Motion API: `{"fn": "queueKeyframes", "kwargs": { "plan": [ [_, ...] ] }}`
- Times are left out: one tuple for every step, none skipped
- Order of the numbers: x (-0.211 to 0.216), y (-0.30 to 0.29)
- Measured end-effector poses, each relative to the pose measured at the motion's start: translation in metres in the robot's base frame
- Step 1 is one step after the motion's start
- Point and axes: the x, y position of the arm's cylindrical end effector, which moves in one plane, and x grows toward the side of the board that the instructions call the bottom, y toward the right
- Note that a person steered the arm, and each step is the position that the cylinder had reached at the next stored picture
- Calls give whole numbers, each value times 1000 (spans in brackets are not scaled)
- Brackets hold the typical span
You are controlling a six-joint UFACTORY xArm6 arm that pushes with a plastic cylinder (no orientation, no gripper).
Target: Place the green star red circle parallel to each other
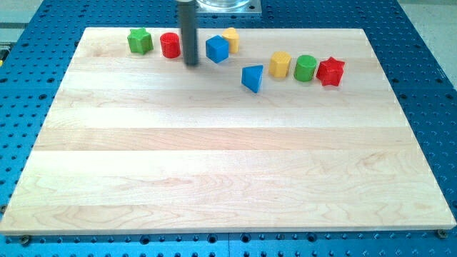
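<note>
Star (140,41) left of circle (170,45) (tip (191,64) right).

Board: pale wooden board (214,164), planks running left to right, lying on a blue perforated table (428,86).
Blue cube: blue cube (217,48), near the board's top edge, touching the yellow block behind it.
Yellow block, rear: yellow block (231,37), partly hidden by the blue cube.
Blue triangle: blue triangular block (252,78), right of and below the cube.
Yellow block, right: yellow block (280,64), just beside the green cylinder.
Green cylinder: green cylinder (305,68), upright.
Red star: red star (330,71), touching the green cylinder on the view's right.
</note>
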Motion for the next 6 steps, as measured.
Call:
{"fn": "queueKeyframes", "kwargs": {
  "plan": [
    [11, -82],
    [-18, -83],
    [-29, -71],
    [-33, -27],
    [-34, 22],
    [-14, -19]
  ]
}}
